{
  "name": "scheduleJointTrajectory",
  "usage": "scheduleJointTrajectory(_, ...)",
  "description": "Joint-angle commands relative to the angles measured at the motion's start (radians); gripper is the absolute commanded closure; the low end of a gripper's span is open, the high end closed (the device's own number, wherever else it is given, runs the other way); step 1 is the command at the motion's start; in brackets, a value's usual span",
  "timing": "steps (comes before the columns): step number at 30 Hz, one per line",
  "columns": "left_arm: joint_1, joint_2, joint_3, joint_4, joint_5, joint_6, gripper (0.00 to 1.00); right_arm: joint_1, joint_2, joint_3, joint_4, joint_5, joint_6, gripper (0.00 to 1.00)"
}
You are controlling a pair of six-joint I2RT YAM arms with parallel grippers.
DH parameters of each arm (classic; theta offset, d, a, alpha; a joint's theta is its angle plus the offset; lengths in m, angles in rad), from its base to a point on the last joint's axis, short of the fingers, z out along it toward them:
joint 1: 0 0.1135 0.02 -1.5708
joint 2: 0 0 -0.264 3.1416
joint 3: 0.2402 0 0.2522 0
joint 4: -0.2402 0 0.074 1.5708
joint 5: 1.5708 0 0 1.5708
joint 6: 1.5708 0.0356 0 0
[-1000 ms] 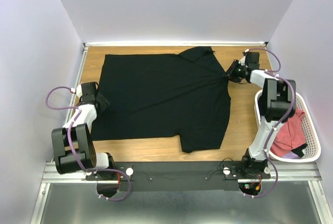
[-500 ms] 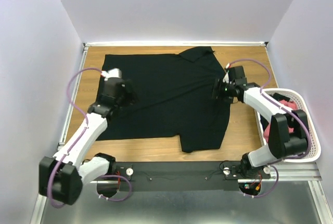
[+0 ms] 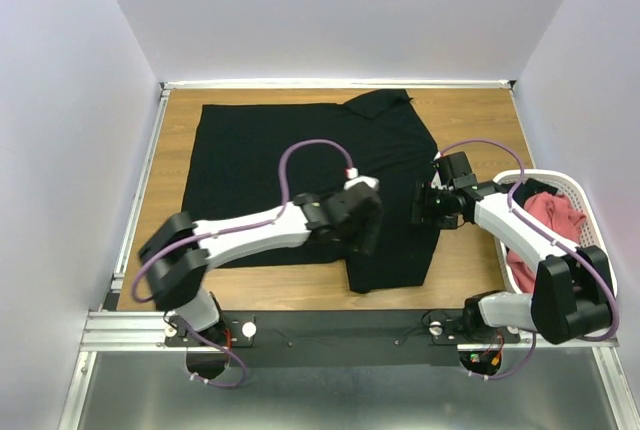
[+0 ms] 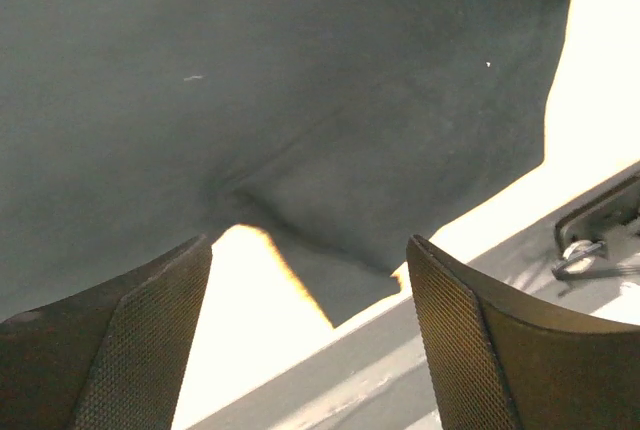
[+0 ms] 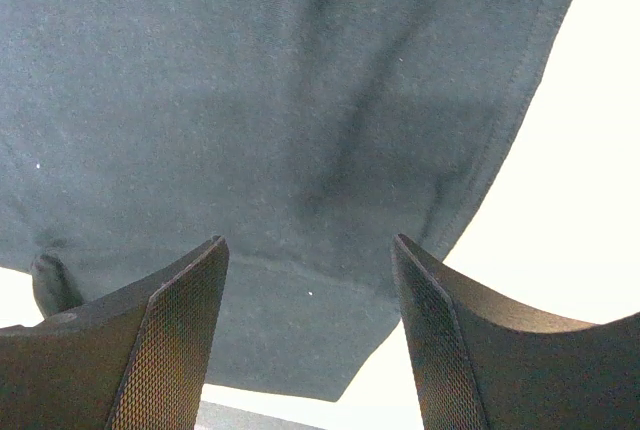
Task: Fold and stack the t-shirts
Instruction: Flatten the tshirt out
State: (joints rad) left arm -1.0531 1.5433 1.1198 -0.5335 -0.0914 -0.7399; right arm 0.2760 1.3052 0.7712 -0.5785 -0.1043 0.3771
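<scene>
A large black t-shirt (image 3: 280,170) lies spread flat on the wooden table (image 3: 480,150), its collar at the far right. My left gripper (image 3: 367,234) reaches across the shirt and hovers open above its near sleeve. In the left wrist view the left gripper (image 4: 310,242) holds nothing, and the sleeve's corner (image 4: 340,295) lies between its fingers. My right gripper (image 3: 421,204) is open over the shirt's right edge. The right wrist view shows the right gripper (image 5: 309,240) empty above the black cloth (image 5: 280,80) and its stitched hem. Salmon-red t-shirts (image 3: 555,220) lie in the basket.
A white mesh basket (image 3: 600,285) stands at the table's right edge, beside the right arm. A metal rail (image 3: 340,325) carrying both arm bases runs along the near edge. Purple walls close in the left, far and right sides.
The left arm has swung from the table's left edge across the shirt to its near sleeve. The right arm has come nearer along the right edge. Both grippers have opened wider.
</scene>
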Motion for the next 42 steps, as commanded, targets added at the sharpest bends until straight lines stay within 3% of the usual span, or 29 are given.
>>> scheduleJointTrajectory(1,-0.082,0.141,0.116,-0.135,-0.064,0.001,0.16,0.008,-0.049,-0.01,-0.03,0.04,0.017,0.26)
scheduleJointTrajectory(7,-0.108,0.234,0.149,-0.149,-0.031,-0.013,0.23,0.008,-0.046,-0.004,-0.032,0.029,0.011,0.26)
scheduleJointTrajectory(11,-0.108,0.245,0.152,-0.163,-0.027,-0.019,0.31,0.008,-0.052,-0.01,-0.034,0.015,0.008,0.26)
scheduleJointTrajectory(16,-0.11,0.251,0.124,-0.177,-0.027,-0.022,0.34,0.008,-0.064,-0.042,-0.035,-0.011,0.023,0.26)
scheduleJointTrajectory(28,-0.087,0.192,0.046,-0.158,-0.056,-0.046,0.62,0.008,-0.057,-0.099,-0.034,0.006,0.08,0.29)
scheduleJointTrajectory(36,-0.064,0.16,-0.006,-0.132,-0.054,-0.03,0.66,0.008,0.012,-0.104,-0.024,0.038,0.088,0.41)
scheduleJointTrajectory(42,-0.024,0.1,-0.092,-0.094,-0.039,-0.023,0.66,0.006,0.063,-0.098,-0.026,0.086,0.094,0.42)
